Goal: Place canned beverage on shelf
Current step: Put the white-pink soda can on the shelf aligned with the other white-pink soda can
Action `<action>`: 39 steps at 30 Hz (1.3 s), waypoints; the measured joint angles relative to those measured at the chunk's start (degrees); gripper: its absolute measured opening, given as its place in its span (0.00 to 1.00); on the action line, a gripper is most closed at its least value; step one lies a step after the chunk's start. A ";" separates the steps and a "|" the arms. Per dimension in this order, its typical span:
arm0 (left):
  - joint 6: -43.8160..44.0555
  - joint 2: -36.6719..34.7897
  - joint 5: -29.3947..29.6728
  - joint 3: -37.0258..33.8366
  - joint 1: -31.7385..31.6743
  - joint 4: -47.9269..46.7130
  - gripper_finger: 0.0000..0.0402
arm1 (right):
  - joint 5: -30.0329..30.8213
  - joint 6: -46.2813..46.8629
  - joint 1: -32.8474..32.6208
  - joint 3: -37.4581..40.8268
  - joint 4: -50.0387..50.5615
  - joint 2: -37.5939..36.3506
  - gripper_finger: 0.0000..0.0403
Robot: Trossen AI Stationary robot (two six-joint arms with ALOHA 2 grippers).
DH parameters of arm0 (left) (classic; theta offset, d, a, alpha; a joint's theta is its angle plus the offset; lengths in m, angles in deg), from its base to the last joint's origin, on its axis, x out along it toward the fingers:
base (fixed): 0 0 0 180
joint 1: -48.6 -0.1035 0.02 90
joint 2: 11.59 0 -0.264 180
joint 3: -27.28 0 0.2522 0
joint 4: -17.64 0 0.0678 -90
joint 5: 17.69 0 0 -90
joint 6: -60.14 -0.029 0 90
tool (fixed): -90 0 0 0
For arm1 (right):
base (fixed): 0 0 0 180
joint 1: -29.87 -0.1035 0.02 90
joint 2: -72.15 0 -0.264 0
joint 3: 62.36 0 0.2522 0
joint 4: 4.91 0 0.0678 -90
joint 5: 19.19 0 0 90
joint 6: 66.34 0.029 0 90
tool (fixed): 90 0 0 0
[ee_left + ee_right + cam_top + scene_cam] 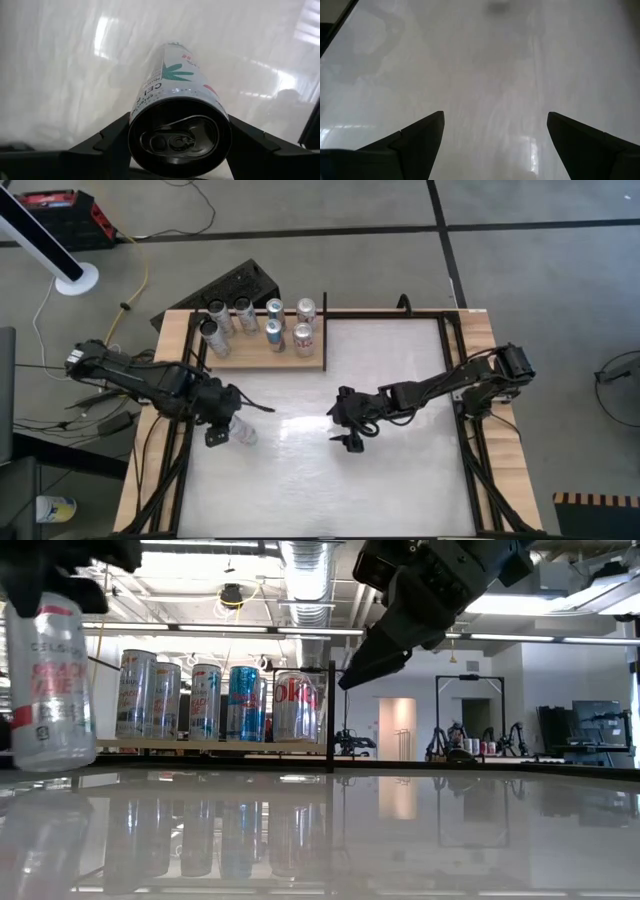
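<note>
Well, the left gripper [228, 430] had its fingers [107, 137] clamped on either side of a white can [242, 432], pinching it near its top, and the low view showed that can [52, 680] hanging upright, clear of the glossy white tabletop [400, 470]. That put it over the left part of the tabletop, just in from the left edge and a little nearer the far edge than the near one. The shelf [262, 358] sat in the far left corner, a light wooden board edged with black bars, its near edge not far beyond the held can. Seven cans [275, 332] stood on it already, crowded toward its far side, and the near right part of the board lay bare. Over at the middle of the tabletop the right gripper [352, 442] hovered above the surface with its fingers [415, 140] spread wide and nothing between them. Between the two grippers ran an open stretch of white surface. The whole near half of the tabletop and the right side up to the black frame bars [462, 430] lay open too.
</note>
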 joint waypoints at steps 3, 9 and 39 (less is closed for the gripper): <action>-4.60 2.12 -0.25 2.53 -1.90 -0.90 0.58 | -0.01 -0.48 0.38 0.00 -0.82 0.00 0.94; -13.77 9.64 0.83 9.93 -4.72 -5.38 0.58 | -0.03 -1.90 0.65 0.00 -1.74 0.00 0.94; -22.06 22.09 2.87 14.64 -5.37 -8.61 0.88 | -0.09 -1.95 0.66 0.00 -1.93 0.00 0.94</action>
